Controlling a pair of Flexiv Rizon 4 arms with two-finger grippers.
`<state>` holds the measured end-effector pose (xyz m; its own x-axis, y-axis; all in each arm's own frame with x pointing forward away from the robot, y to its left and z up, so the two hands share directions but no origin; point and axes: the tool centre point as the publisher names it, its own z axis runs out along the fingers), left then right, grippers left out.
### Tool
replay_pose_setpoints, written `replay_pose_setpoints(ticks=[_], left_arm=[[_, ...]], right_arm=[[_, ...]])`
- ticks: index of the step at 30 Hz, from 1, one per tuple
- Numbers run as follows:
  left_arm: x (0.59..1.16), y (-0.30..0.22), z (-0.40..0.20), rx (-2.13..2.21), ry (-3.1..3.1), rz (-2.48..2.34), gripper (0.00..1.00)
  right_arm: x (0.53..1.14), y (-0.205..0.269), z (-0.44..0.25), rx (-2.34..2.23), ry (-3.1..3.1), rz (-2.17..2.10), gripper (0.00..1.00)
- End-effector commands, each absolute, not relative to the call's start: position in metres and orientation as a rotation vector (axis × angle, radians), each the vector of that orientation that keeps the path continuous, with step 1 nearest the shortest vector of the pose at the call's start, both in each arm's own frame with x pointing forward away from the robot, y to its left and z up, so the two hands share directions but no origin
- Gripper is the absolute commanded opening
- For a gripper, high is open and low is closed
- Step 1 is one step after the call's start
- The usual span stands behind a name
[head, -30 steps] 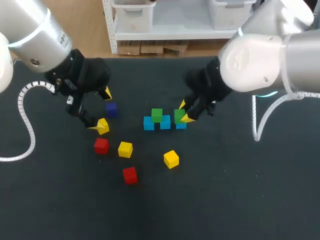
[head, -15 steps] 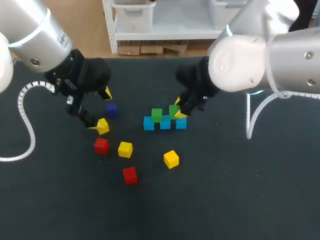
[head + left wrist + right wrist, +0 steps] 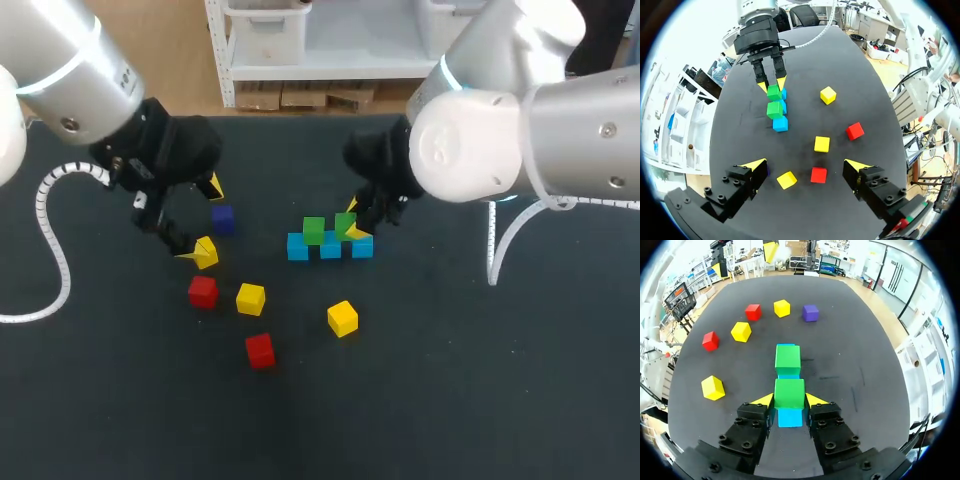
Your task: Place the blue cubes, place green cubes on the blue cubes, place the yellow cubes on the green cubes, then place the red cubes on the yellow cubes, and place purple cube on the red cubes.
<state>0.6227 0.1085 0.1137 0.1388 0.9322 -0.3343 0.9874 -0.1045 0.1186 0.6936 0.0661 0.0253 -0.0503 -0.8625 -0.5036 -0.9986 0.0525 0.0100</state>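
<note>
Our right gripper (image 3: 351,220) is clamped on a green cube (image 3: 789,392), with one yellow-tipped finger against each side of it. That cube is over the row of three blue cubes (image 3: 330,247), above the seam between the middle one and the right one. We cannot tell whether it rests on them or hangs just above. A second green cube (image 3: 314,229) sits just to its left, on the left and middle blue cubes. The row lies around the middle of the black table (image 3: 450,400).

Our left gripper (image 3: 806,165) hovers at the left of the table, its fingers spread wide and holding nothing. Just to its right lies the purple cube (image 3: 222,218), and a yellow cube (image 3: 206,252) lies right beside its nearer fingertip.

Nearer to us than that, a red cube (image 3: 203,291) and a second yellow cube (image 3: 250,298) lie side by side. A second red cube (image 3: 260,350) is nearer again, and a third yellow cube (image 3: 342,318) lies alone, near of the blue row.
</note>
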Motion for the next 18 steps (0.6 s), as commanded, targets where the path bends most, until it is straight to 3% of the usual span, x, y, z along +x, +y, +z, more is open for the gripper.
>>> replay_pose_setpoints(ticks=[1, 18], left_arm=[[0.6238, 0.1091, 0.1133, 2.114, 1.856, -0.254, 1.00], [0.6238, 0.1091, 0.1133, 2.114, 1.856, -0.254, 1.00]], right_arm=[[0.6930, 0.0647, 0.0241, -1.866, 1.981, 0.501, 0.00], [0.6966, 0.0626, 0.0190, -1.859, 1.991, 0.513, 0.00]])
